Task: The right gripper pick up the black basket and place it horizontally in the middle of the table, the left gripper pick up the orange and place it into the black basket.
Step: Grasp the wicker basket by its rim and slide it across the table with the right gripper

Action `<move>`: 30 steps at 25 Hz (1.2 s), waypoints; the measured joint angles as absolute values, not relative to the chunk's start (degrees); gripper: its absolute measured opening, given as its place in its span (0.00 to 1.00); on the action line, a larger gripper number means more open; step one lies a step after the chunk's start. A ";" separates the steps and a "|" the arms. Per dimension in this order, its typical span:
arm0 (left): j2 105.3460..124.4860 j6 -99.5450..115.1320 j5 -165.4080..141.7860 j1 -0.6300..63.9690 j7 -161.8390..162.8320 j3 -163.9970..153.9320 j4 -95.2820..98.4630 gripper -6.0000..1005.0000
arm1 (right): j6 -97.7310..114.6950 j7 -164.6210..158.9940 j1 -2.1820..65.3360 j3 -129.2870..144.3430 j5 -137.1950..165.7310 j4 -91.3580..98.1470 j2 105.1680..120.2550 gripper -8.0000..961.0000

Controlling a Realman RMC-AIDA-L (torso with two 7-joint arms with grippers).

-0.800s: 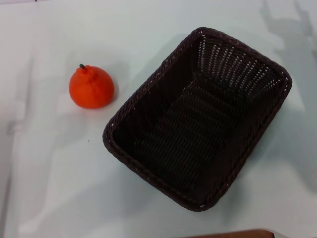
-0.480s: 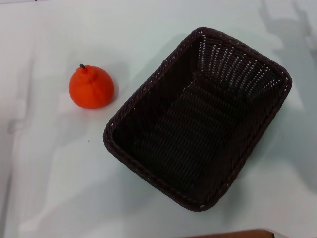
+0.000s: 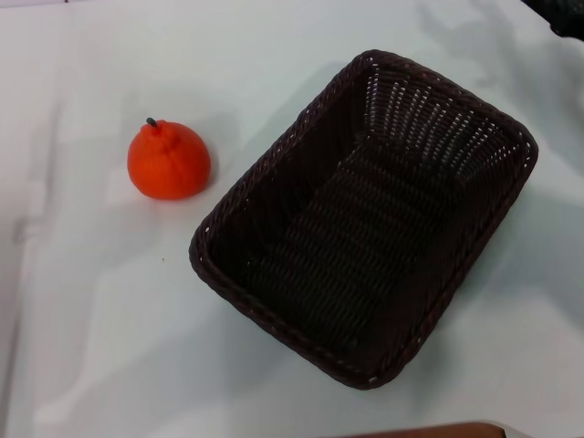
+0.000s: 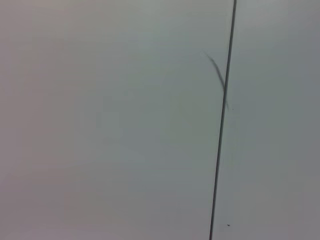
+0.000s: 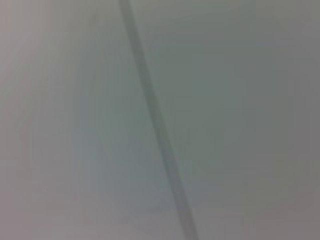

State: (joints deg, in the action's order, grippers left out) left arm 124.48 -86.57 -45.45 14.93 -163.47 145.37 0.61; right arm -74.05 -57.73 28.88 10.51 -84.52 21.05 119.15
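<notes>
The black basket [image 3: 365, 219] lies empty on the white table [image 3: 109, 310], right of centre, with its long side running diagonally from near left to far right. The orange [image 3: 169, 161] stands upright on the table to the left of the basket, a short gap from its rim, stem up. A dark piece of my right gripper [image 3: 564, 13] shows at the far right corner of the head view, well beyond the basket and apart from it. My left gripper is out of view. Both wrist views show only bare white surface.
A thin dark seam [image 4: 222, 120] crosses the white surface in the left wrist view, and a blurred dark line [image 5: 155, 120] crosses the right wrist view. A brown edge [image 3: 438, 431] shows at the near edge of the head view.
A dark part of the right arm has come into the far right corner of the head view, and the shadows there have shifted. The basket and the orange have not moved.
</notes>
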 joint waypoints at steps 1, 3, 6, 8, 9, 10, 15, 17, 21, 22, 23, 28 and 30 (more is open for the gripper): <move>124.47 -86.57 -45.42 14.93 -163.48 145.39 0.61 0.90 | -73.98 -64.53 29.14 13.39 -81.92 25.39 119.10 0.92; 124.45 -86.56 -45.38 14.94 -163.48 145.43 0.61 0.90 | -74.62 -77.75 29.42 18.57 -77.13 33.28 118.91 0.92; 124.50 -86.31 -45.36 14.95 -163.47 145.47 0.63 0.90 | -77.30 -95.64 29.75 25.87 -68.40 46.34 118.69 0.92; 124.50 -86.10 -45.35 14.95 -163.47 145.46 0.64 0.90 | -80.02 -106.89 30.39 29.99 -61.71 55.05 118.33 0.92; 124.51 -85.98 -45.35 14.94 -163.48 145.46 0.64 0.90 | -81.50 -111.27 30.85 31.23 -58.52 58.24 118.06 0.92; 124.52 -85.94 -45.35 14.95 -163.48 145.39 0.63 0.90 | -83.85 -116.62 31.93 32.55 -54.19 62.40 117.58 0.92; 124.54 -85.69 -45.49 14.86 -163.47 145.19 0.63 0.90 | -94.09 -129.73 38.84 33.85 -39.44 68.47 115.89 0.92; 124.51 -85.07 -45.41 14.76 -163.48 145.38 0.64 0.90 | -96.48 -131.88 41.51 34.01 -35.13 69.18 115.76 0.92; 124.46 -84.73 -45.33 14.56 -163.48 145.61 0.63 0.90 | -98.36 -133.45 43.96 35.88 -30.57 69.26 116.15 0.92; 124.45 -84.73 -45.33 14.56 -163.48 145.63 0.62 0.90 | -98.50 -133.83 44.16 36.93 -30.06 69.15 116.23 0.92; 124.43 -84.71 -45.33 14.58 -163.47 145.64 0.61 0.90 | -98.49 -134.23 44.25 37.91 -29.63 69.02 116.32 0.92; 124.36 -84.41 -45.34 14.83 -163.48 145.63 0.61 0.90 | -97.15 -135.14 44.09 42.24 -29.22 65.51 116.51 0.92; 124.36 -84.37 -45.35 14.84 -163.47 145.63 0.58 0.90 | -95.59 -135.38 44.13 42.97 -28.62 63.17 116.54 0.92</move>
